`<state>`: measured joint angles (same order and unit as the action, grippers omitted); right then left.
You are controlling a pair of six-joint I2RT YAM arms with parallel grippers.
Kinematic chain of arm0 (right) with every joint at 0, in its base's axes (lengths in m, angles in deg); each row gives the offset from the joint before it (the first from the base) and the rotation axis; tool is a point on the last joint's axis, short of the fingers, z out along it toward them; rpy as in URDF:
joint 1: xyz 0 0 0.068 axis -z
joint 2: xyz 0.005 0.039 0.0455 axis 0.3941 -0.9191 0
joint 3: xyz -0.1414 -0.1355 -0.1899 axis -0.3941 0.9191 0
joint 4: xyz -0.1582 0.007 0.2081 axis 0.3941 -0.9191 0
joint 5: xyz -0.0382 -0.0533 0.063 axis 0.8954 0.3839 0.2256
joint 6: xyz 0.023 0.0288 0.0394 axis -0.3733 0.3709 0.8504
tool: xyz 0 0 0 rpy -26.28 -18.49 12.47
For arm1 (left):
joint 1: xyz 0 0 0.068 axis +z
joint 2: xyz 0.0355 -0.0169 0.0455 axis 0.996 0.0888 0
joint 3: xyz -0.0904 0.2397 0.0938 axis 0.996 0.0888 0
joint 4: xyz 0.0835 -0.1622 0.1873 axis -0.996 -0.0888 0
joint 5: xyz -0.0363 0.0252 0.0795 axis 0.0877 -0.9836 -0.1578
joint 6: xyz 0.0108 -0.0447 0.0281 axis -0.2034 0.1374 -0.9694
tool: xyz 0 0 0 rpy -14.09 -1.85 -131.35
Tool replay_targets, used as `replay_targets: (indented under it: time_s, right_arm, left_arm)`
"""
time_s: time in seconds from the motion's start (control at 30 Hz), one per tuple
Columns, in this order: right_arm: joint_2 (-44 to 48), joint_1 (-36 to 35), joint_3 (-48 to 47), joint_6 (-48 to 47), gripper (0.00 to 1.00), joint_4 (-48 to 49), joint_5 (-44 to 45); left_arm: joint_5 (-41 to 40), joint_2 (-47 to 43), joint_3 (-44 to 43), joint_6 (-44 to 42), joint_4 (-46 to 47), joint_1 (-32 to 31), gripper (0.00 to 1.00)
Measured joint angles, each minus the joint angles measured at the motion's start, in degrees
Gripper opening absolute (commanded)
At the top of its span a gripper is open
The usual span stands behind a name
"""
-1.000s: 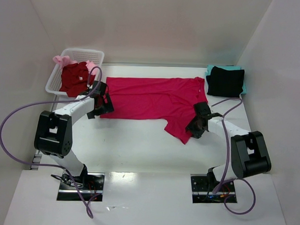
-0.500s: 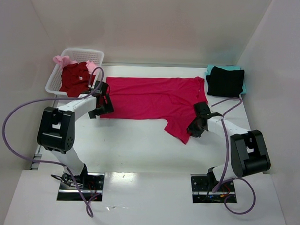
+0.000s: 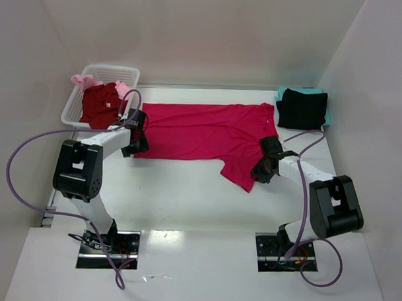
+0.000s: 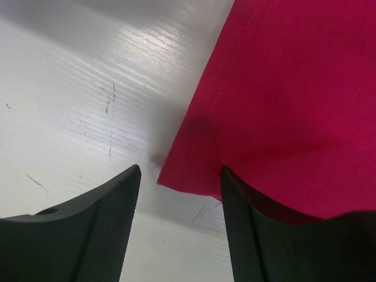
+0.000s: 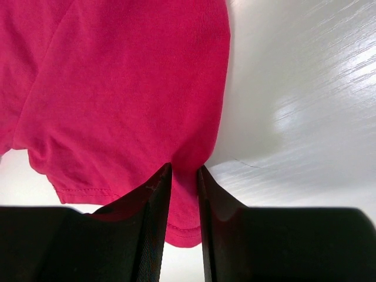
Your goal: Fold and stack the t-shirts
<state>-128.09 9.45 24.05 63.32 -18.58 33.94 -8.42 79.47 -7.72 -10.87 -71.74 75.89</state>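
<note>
A crimson-pink t-shirt [image 3: 202, 131] lies spread flat across the table middle. My left gripper [image 3: 136, 143] is open at its near left corner; in the left wrist view the hem corner [image 4: 176, 176] lies between the open fingers, ungripped. My right gripper [image 3: 261, 169] is part open around the shirt's sleeve [image 5: 183, 194], not yet pinched between its fingers. A black t-shirt [image 3: 301, 108] lies folded on a teal one [image 3: 280, 92] at the back right. A dark red t-shirt [image 3: 100, 104] and a pale pink one [image 3: 81, 79] sit in the basket.
A white lattice basket [image 3: 118, 73] stands at the back left. White walls close the table on three sides. Purple cables loop beside both arms. Bare table [image 3: 180, 189] lies in front of the shirt.
My left gripper has moved slightly down and partly closed at the shirt's near left corner. The right gripper has hardly moved and does not hold the sleeve yet.
</note>
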Motion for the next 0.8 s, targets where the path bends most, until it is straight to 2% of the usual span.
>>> replay_targets:
  time_s: [0.2, 0.3, 0.47, 0.53, 0.63, 0.7, 0.73, 0.8]
  right_arm:
    - [0.8, 0.0, 0.1, 0.0, 0.3, -0.1, 0.1]
    - [1.0, 0.0, 0.1, 0.0, 0.3, -0.1, 0.3]
    - [1.0, 0.0, 0.1, 0.0, 0.25, -0.1, 0.5]
    - [1.1, 0.0, 0.1, 0.0, 0.19, -0.1, 0.5]
    - [1.2, 0.0, 0.1, 0.0, 0.1, 0.0, 0.4]
    - [1.4, 0.0, 0.1, 0.0, 0.06, 0.0, 0.4]
    - [1.5, 0.0, 0.1, 0.0, 0.0, 0.0, 0.4]
    - [1.9, 0.0, 0.1, 0.0, 0.0, 0.0, 0.4]
  left_arm:
    - [-0.2, 1.0, 0.0, 1.1, 1.0, 0.0, 0.48]
    - [-0.1, 1.1, 0.0, 1.2, 1.1, 0.0, 0.36]
    - [-0.1, 1.2, 0.0, 1.3, 1.2, 0.0, 0.2]
    - [-0.1, 1.3, 0.0, 1.3, 1.2, 0.0, 0.1]
    - [0.0, 1.5, 0.0, 1.3, 1.4, 0.0, 0.01]
    - [0.0, 1.5, 0.0, 1.3, 1.4, 0.0, 0.0]
    - [0.0, 1.5, 0.0, 1.3, 1.4, 0.0, 0.0]
    - [0.1, 1.5, 0.0, 1.3, 1.5, 0.0, 0.0]
